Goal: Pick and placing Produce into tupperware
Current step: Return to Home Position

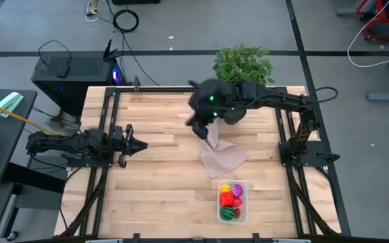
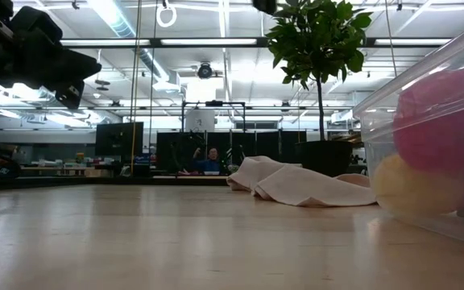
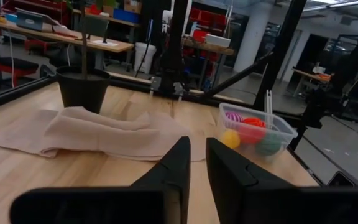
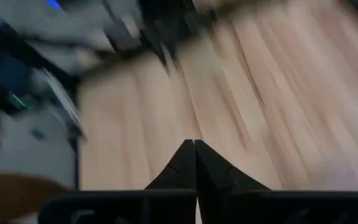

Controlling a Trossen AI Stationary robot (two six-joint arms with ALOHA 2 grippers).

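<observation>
Produce (image 1: 229, 200) lies gathered in the tupperware (image 1: 246, 202), apart from both tools. The left tool (image 1: 137, 144) hangs over the left side of the tabletop (image 1: 161, 189) and points toward its middle. Its two fingers (image 3: 178, 163) are parallel with a narrow gap between them, and nothing is held. The right tool (image 1: 199, 127) reaches in from the right over the far middle of the tabletop. It is above the far end of the beige cloth (image 1: 223, 156). In the right wrist view its fingers (image 4: 182, 163) meet tip to tip, closed on nothing, with bare wood below them.

The crumpled cloth lies on the tabletop between the two arms, right of centre. Just behind it at the far edge stands a potted plant (image 1: 244, 64) in a dark pot (image 3: 82, 87).

The tupperware stands on the tabletop near the front edge, right of centre, close to the cloth's near end but not touching it. It is well apart from both tools. Inside it, a yellow piece (image 1: 224, 188) and a magenta piece (image 1: 238, 190) lie at the far end. A red piece is in the middle, and a striped green piece (image 1: 229, 213) is at the near end.

Far behind the tabletop, in the low view, a person (image 2: 210, 159) is seated in the room.
</observation>
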